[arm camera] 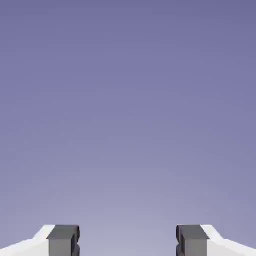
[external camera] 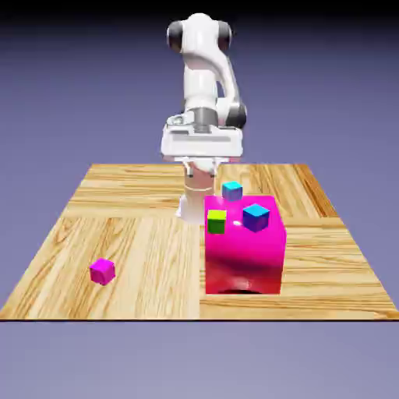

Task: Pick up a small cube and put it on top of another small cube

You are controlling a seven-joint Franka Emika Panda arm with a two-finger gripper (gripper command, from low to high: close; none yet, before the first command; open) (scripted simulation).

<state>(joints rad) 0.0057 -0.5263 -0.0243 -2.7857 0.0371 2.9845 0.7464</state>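
So the exterior view has pretty much everything: tiny magenta cube (external camera: pixel 102 271) sitting by itself on the wooden surface (external camera: pixel 148 241), lower left of the frame, and the big pink block (external camera: pixel 244 253) right of center. The little dark blue cube (external camera: pixel 255 218) shows against that block, with the yellow-green one (external camera: pixel 217 222) to its left and the light blue one (external camera: pixel 232 191) higher up. Hand view gets none of that, just blue-violet backdrop (arm camera: pixel 128 115) and the pincer (arm camera: pixel 128 241) spread open at the bottom, nothing between its tips.
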